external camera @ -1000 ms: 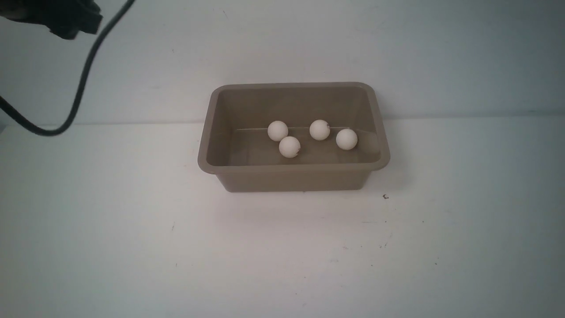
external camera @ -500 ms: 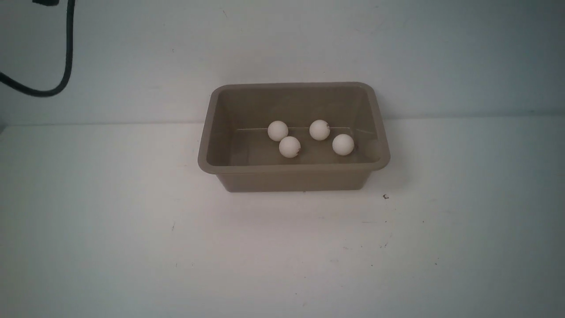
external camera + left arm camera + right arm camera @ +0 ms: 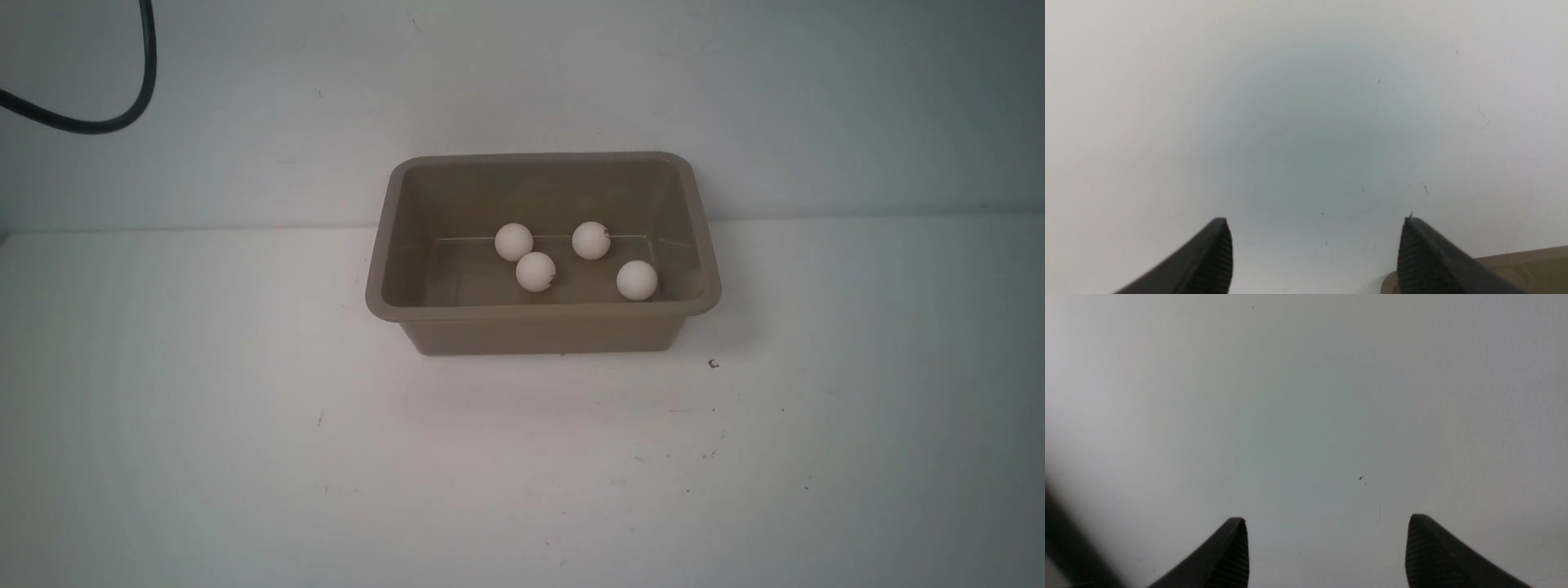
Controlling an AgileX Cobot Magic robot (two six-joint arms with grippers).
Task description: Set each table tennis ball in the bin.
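All four table tennis balls [image 3: 535, 271] lie inside the bin [image 3: 539, 331], so the task looks finished; left gripper [image 3: 1314, 222] and right gripper [image 3: 1327, 519] both gape, holding nothing.

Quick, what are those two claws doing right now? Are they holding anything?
Left gripper: open, nothing between its fingers.
Right gripper: open, nothing between its fingers.

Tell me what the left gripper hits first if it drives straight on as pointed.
Probably just the bare white surface ahead of the open left gripper; the bin sits off to one side. Depth is unclear.
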